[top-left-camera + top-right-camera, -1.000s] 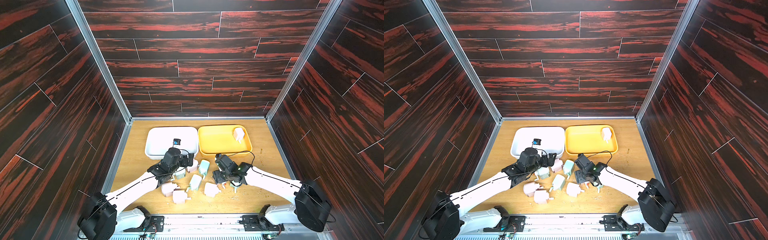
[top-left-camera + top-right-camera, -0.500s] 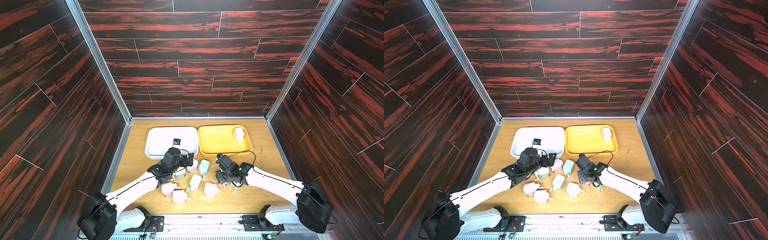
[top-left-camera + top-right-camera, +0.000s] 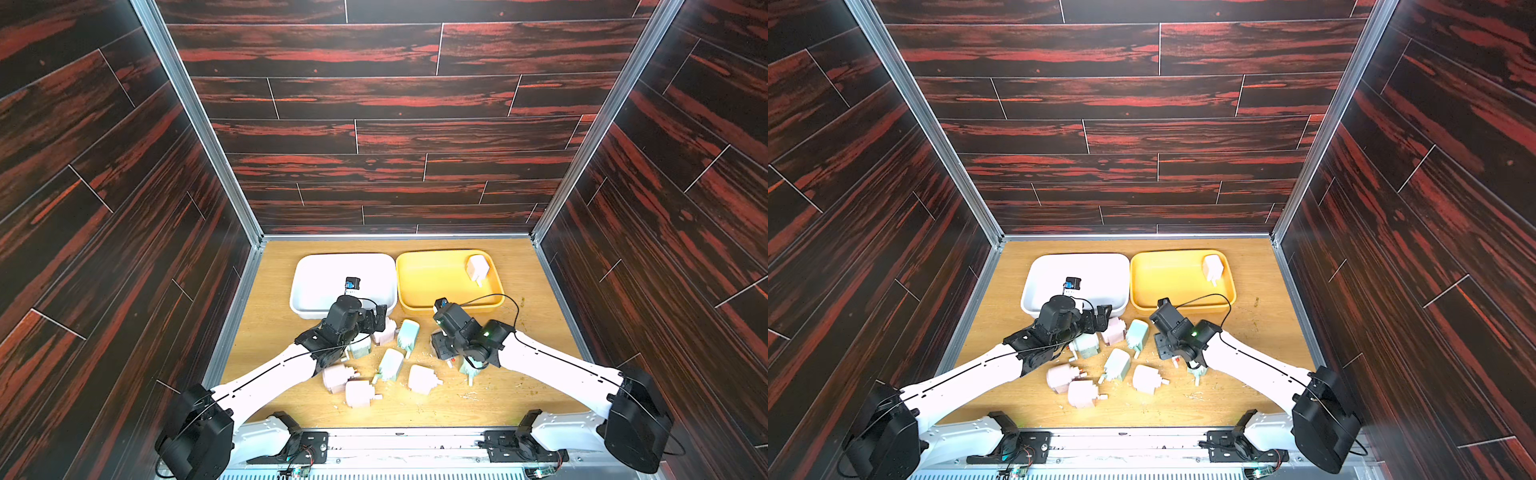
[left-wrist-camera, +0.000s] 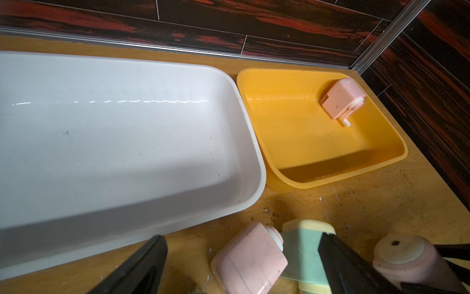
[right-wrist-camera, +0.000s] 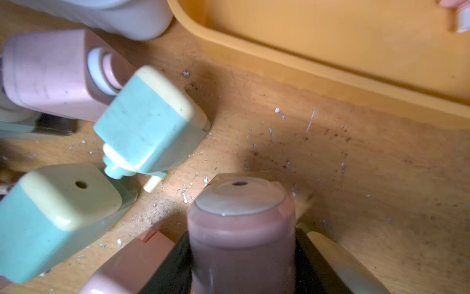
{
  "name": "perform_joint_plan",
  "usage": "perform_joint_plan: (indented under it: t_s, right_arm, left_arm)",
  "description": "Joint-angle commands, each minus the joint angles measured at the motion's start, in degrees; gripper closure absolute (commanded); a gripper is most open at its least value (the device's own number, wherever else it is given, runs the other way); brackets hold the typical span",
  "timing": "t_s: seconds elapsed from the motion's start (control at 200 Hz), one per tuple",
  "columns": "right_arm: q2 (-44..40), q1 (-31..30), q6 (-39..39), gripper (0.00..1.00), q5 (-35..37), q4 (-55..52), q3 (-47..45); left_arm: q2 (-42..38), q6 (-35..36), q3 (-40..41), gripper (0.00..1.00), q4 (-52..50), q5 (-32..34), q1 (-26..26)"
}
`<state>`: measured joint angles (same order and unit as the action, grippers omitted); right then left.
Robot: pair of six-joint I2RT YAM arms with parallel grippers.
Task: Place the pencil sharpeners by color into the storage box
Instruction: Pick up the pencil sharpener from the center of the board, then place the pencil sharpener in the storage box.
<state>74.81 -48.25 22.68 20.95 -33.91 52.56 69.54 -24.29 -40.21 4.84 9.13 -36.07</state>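
Your right gripper (image 5: 241, 254) is rising above the tabletop (image 3: 536, 345), jaws clamped on a pink sharpener (image 5: 241, 224) just in front of the yellow tray (image 3: 415, 286). Your left gripper (image 4: 241, 267) hangs with jaws spread wide either side of another pink one (image 4: 250, 257), near the white tray (image 3: 316, 278). One pink sharpener (image 3: 476, 268) lies in the yellow tray. The remaining pink and green sharpeners (image 3: 390, 365) lie scattered between your arms.

Tabletop (image 3: 536, 316): light wooden board, flecked with pale shavings and dark crumbs.
Walls (image 3: 374, 95): dark planks streaked red, closing in three sides.
Corner posts (image 3: 195, 120): silver metal strips where the walls meet.
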Motion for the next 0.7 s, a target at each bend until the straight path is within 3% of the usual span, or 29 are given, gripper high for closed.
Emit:
perform_joint_plan:
  t_s: [0.0,0.371,0.691]
  right_arm:
    - [-2.40,0.07,-2.41,1.00,4.56,-2.83,3.57]
    - [-5.91,5.24,-8.42,1.00,9.99,11.82,4.44]
    - [-2.29,16.70,-10.93,1.00,3.04,24.04,6.31]
  left_arm:
    - [-0.63,0.04,0.12,0.00,1.27,2.33,-0.14]
    - [3.25,-1.19,-3.48,0.00,3.16,2.48,-0.14]
    - [8.30,-3.67,-7.24,0.00,3.05,7.97,-0.14]
